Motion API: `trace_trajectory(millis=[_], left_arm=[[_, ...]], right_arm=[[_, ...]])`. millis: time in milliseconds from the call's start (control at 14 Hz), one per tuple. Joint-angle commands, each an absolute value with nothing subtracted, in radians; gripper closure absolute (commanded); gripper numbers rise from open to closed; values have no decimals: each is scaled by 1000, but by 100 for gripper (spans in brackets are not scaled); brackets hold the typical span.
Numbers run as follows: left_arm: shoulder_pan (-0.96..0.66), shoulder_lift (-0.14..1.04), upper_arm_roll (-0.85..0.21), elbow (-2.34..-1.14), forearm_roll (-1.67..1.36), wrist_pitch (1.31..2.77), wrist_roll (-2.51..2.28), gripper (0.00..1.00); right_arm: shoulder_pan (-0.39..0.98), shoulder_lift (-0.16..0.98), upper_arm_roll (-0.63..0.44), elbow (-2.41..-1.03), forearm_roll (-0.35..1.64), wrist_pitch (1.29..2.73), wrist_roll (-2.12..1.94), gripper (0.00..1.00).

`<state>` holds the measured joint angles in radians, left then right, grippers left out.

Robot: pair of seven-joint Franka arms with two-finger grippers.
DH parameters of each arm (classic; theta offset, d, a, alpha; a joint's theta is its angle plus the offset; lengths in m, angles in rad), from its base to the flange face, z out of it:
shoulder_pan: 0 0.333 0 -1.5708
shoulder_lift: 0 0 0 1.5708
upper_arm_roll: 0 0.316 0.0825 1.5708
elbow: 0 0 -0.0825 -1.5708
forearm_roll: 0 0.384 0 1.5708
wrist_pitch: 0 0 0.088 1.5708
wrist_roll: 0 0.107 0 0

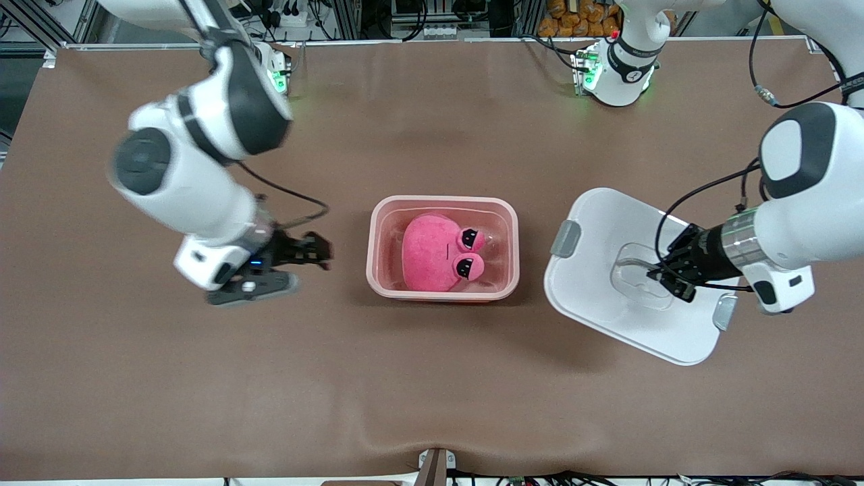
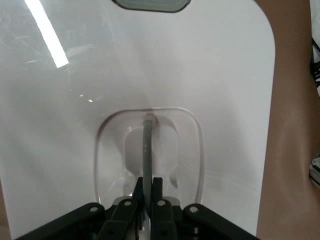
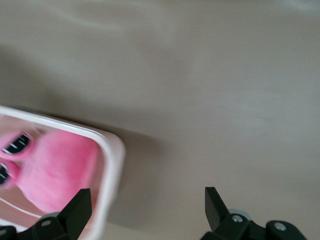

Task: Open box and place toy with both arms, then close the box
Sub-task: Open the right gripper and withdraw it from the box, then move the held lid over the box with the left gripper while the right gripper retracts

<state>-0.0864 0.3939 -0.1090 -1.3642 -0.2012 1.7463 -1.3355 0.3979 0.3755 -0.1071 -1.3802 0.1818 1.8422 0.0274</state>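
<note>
- Lid (image 1: 607, 270) reaches lowest toward the front camera; white, off the box, tilted, at the left arm's end of the table, grey clip (image 1: 565, 238) on the edge facing the box, second clip (image 1: 724, 312) at the opposite edge.
- Left gripper (image 1: 665, 275) fingers (image 2: 158, 192) pressed together, pinching the thin grey handle (image 2: 147, 150) that stands up out of the lid's recessed pocket (image 2: 190, 150).
- Left wrist view: handle runs straight up from between the finger pads, lid surface fills the picture, brown table cover along one side.
- Left arm (image 1: 790, 202) reaches in from its end of the table, wrist over the lid's outer edge.
- Right gripper (image 1: 304, 260) fingers (image 3: 75, 212) spread wide, holding nothing, in the air over bare table cover just beside the box on the right arm's side.
- Right wrist view: box corner and part of the toy show past one finger; the other finger is over bare cover.
- Right arm (image 1: 196, 155) looks blurred.
- Box (image 1: 375, 223) pink, translucent, open, mid-table between the two grippers.
- Toy (image 1: 432, 253) pink plush, dark eyes, inside the box, filling most of it.
- Table (image 1: 432, 391) under a brown cover.
</note>
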Motion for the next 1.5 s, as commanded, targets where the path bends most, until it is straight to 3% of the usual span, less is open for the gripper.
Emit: trace_trajectory(millis=[0, 499, 784, 1425], left_arm=[[-138, 385, -106, -1374, -215, 1795, -1428, 100], [-314, 437, -104, -1376, -149, 1927, -1722, 100], [-403, 486, -104, -1376, -74, 2008, -1883, 100], [-465, 545, -104, -1376, -20, 2074, -2002, 100]], right_arm=[[238, 223, -83, -1537, 189, 1789, -203, 0], [11, 57, -87, -1539, 169, 1540, -338, 0], [17, -32, -81, -1539, 66, 1442, -222, 0], [8, -67, -48, -1540, 38, 1374, -61, 0]])
